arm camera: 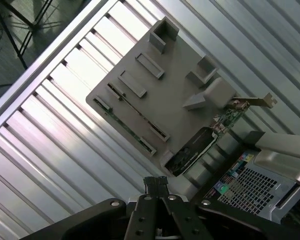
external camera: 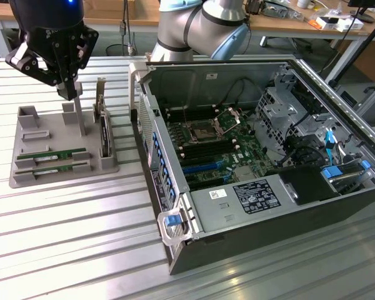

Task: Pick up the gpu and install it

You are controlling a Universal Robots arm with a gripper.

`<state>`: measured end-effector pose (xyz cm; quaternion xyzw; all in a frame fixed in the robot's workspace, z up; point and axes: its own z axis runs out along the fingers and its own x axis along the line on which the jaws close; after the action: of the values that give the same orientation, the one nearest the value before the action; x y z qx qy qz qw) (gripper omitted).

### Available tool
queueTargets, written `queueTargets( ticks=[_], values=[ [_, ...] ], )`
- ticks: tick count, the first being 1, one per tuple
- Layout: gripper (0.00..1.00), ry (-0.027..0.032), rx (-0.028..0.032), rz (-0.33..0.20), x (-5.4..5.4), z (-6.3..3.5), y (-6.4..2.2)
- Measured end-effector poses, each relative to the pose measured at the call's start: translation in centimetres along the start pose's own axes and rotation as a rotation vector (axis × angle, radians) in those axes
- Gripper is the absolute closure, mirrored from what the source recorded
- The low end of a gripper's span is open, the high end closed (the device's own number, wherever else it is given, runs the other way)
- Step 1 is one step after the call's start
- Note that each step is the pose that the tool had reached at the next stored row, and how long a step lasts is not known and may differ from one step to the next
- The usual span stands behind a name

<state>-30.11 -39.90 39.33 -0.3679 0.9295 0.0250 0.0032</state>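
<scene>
The gpu (external camera: 104, 132) is a green card with a black cooler and a metal bracket. It stands on edge in a slot at the side of a grey holder tray (external camera: 26, 178) nearest the computer. From the wrist the gpu (arm camera: 224, 118) is seen at the tray's (arm camera: 175, 90) lower right edge. Two thin green sticks (external camera: 56, 154) stand on edge in the tray's front slots. My black gripper (external camera: 69, 94) hangs above the tray's back, over a grey post and to the exterior view's left of the gpu. The gripper (arm camera: 155, 181) is shut with nothing in it.
An open computer case (external camera: 337, 187) lies to the exterior view's right of the tray, its motherboard (external camera: 206, 147) exposed with blue and black slots. The case's rear panel (arm camera: 260, 185) sits just beside the gpu. Everything rests on a ribbed metal table (external camera: 69, 237).
</scene>
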Motion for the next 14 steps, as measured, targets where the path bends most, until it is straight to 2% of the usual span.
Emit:
queueTargets(
  ticks=[14],
  values=[
    [0.9,0.0039,-0.0021,-0.088,0.0,0.0,0.0]
  ],
)
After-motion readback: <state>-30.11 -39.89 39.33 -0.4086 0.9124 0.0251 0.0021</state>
